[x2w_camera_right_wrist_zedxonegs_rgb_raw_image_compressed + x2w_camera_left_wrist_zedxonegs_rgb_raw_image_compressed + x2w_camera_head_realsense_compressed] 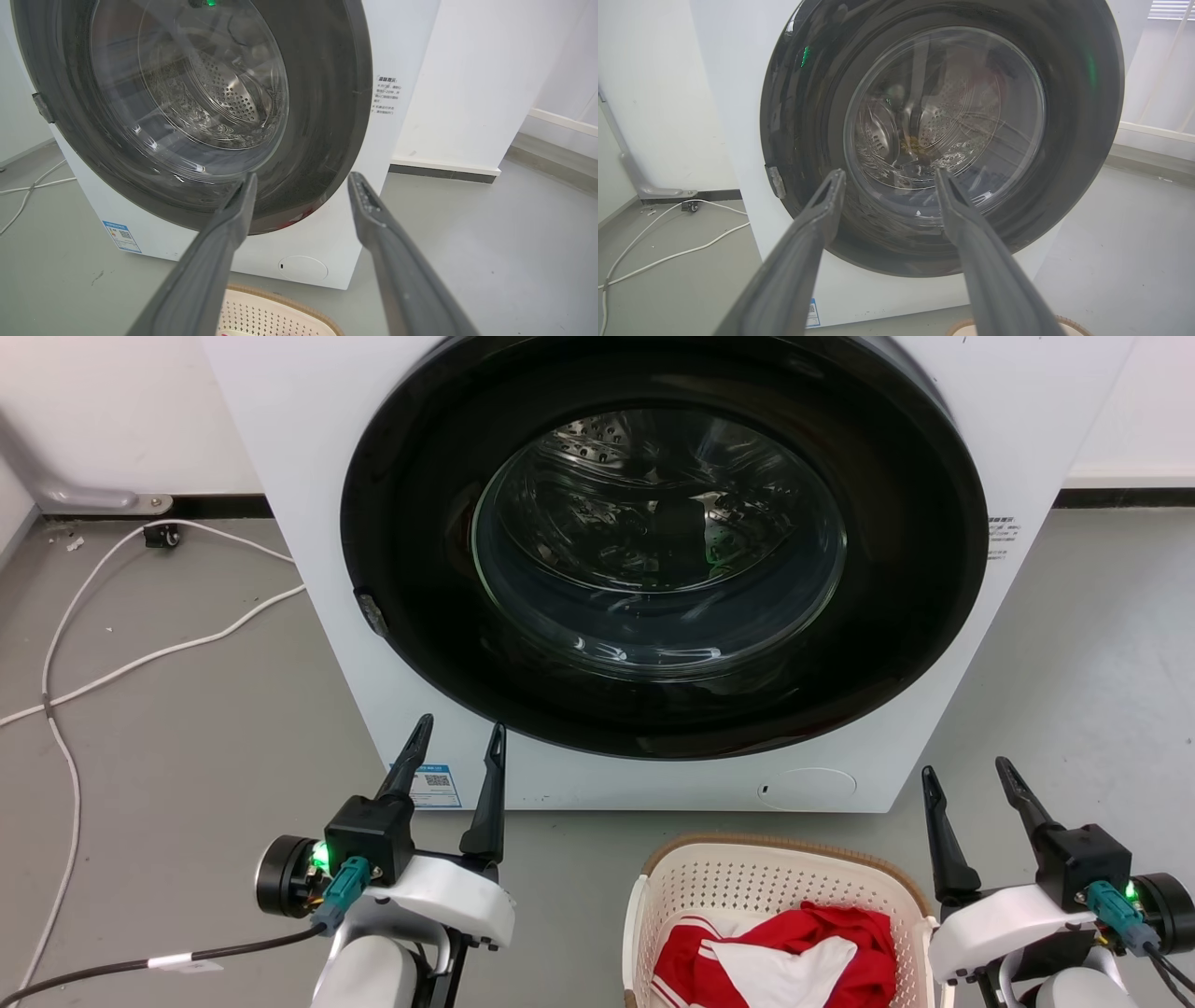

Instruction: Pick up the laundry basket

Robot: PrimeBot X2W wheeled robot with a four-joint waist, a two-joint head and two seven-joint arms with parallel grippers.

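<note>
The laundry basket (747, 887), rounded perforated cream plastic with a brown woven-look rim, sits on the smooth grey floor (187, 709) at 5 o'clock in the head view, holding crumpled red-and-white cloth (822, 943). The left hand (461, 723) at 7 o'clock and the right hand (965, 765) at 4 o'clock are spread and empty.

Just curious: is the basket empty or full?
Not empty: red and white clothing lies inside the laundry basket.

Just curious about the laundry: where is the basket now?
In the head view the basket sits on the floor at the bottom, just in front of the washer, nearer the right gripper.
</note>
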